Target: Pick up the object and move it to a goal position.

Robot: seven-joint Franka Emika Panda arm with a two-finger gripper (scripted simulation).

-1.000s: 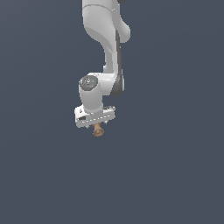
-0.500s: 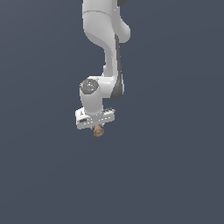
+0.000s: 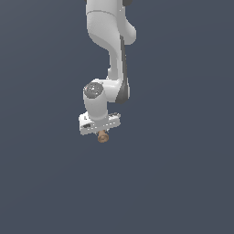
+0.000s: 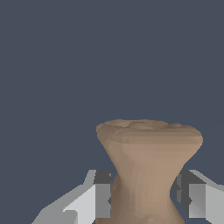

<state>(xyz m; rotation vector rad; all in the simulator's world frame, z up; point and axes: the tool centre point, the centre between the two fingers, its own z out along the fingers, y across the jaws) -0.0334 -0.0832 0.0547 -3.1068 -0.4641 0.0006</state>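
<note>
Spool (image 4: 148,175) sits between the fingers (image 4: 98,199), pinched at its narrow waist, flared end poking out past the gripper (image 3: 101,131). Gripper clamped on it, still resting on the surface. Judgement: carry slowly, keep the squeeze; flared ends should stop slipping.

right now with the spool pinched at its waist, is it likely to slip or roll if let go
The spool looks rigid, so it probably won't deform. The gripper pads sit at its narrow waist, and the flared ends likely resist sliding out. Its round ends suggest it could roll if dropped on its side.
</note>
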